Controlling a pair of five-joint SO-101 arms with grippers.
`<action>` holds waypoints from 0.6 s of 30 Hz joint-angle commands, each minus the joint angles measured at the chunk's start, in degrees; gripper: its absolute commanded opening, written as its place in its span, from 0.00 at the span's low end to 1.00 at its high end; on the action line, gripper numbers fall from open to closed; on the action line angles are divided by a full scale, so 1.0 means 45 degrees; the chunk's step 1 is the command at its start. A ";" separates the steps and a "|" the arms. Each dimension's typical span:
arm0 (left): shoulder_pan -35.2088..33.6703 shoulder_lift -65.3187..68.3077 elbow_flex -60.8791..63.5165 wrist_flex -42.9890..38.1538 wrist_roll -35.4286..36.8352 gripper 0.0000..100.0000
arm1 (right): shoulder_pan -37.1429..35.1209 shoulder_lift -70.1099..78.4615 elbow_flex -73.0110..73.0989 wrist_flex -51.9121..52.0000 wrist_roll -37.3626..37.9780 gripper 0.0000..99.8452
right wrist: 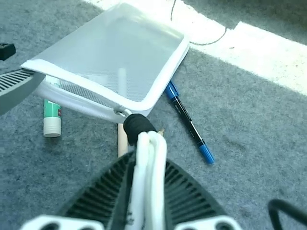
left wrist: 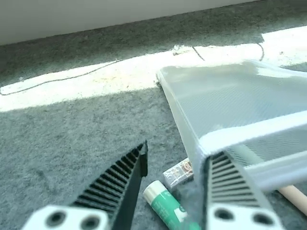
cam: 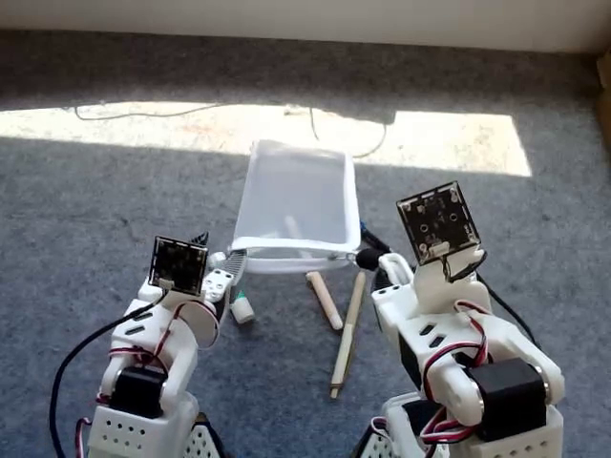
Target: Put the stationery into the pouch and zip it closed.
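Observation:
A translucent white pouch (cam: 296, 196) lies on the carpet with its mouth toward the arms; a pale stick-shaped item (cam: 291, 226) shows through it. My left gripper (left wrist: 180, 153) stands open at the pouch's front left corner (left wrist: 206, 143), which rests against one finger (left wrist: 235, 187). A green-and-white glue stick (left wrist: 165, 201) and a small eraser-like block (left wrist: 177, 172) lie between the fingers. My right gripper (right wrist: 146, 153) is shut on the white zip pull (right wrist: 148, 143) with a black bead (right wrist: 136, 124) at the front right corner. A blue pen (right wrist: 189, 122) lies beside the pouch.
A short wooden stick (cam: 325, 299) and a long pencil (cam: 348, 329) lie on the grey carpet (cam: 95, 210) between the two arms. A thin cable (cam: 143, 113) crosses the sunlit strip behind the pouch. Carpet on the left is open.

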 commanded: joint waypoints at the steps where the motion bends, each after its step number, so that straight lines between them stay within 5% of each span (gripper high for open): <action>1: 0.0440 -0.0088 -0.0107 -0.0215 -0.0332 0.14 | -0.0811 -0.0225 -0.0811 0.0244 -0.0117 0.01; 12: 0.0440 -0.0088 -0.1436 0.1368 -0.0332 0.01 | -0.0947 -0.0225 -0.0811 0.0225 -0.0117 0.01; 18: 0.0381 -0.0088 -0.2589 0.2637 -0.0332 0.01 | -0.0947 -0.0225 -0.0811 0.0400 -0.0117 0.18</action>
